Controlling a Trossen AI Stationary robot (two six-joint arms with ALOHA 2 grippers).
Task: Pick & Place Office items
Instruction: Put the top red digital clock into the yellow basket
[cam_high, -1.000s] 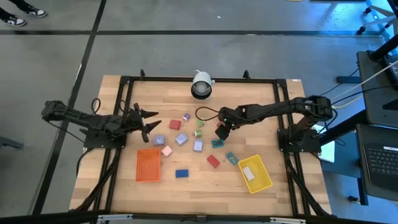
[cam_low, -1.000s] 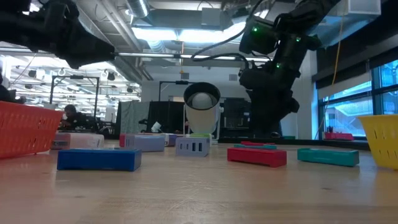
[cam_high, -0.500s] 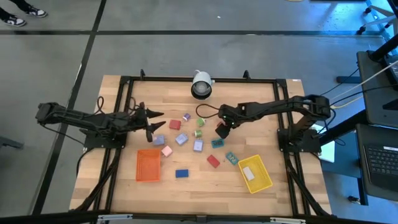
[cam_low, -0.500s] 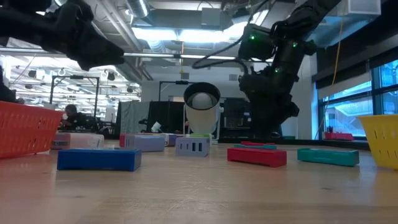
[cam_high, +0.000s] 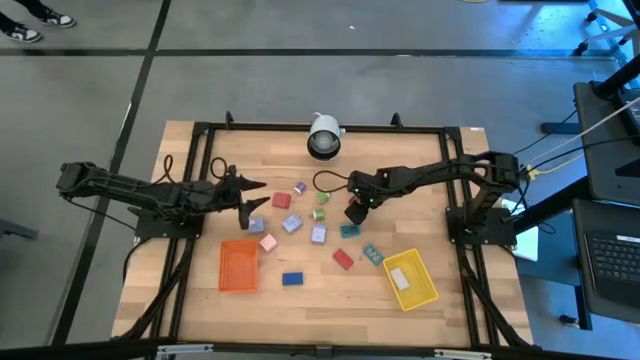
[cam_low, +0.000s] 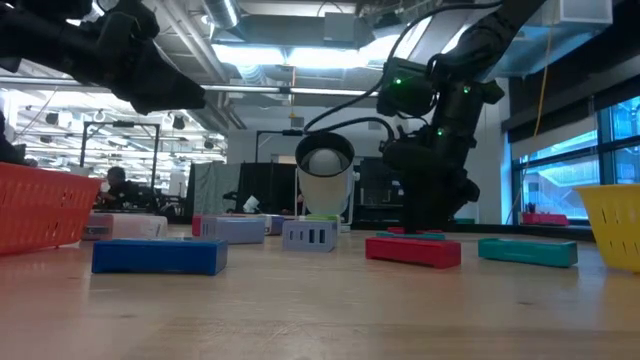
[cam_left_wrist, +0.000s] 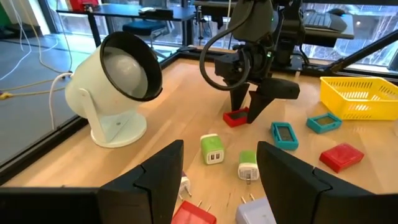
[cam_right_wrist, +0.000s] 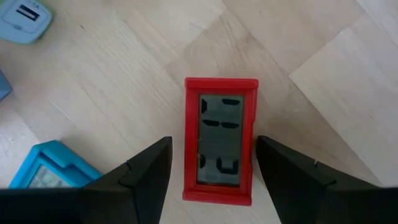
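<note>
The office items are small blocky pieces scattered mid-table between the arms. My right gripper is open and points down over a red-framed piece with a dark screen. That piece lies flat on the wood, with one finger on either side and a gap to each. A teal piece lies beside it. My left gripper is open, level above the table near the left of the cluster. It faces a green-and-white plug block.
An orange tray sits near the table's near-left, a yellow tray near-right. A white lamp with a white cord stands at the far edge. Red, blue, teal, pink and lilac pieces lie around.
My right gripper has come down toward the table, drifting slightly left, and now straddles the red-framed piece. My left gripper has reached a little toward the table's right, closer to the cluster. No piece has moved.
</note>
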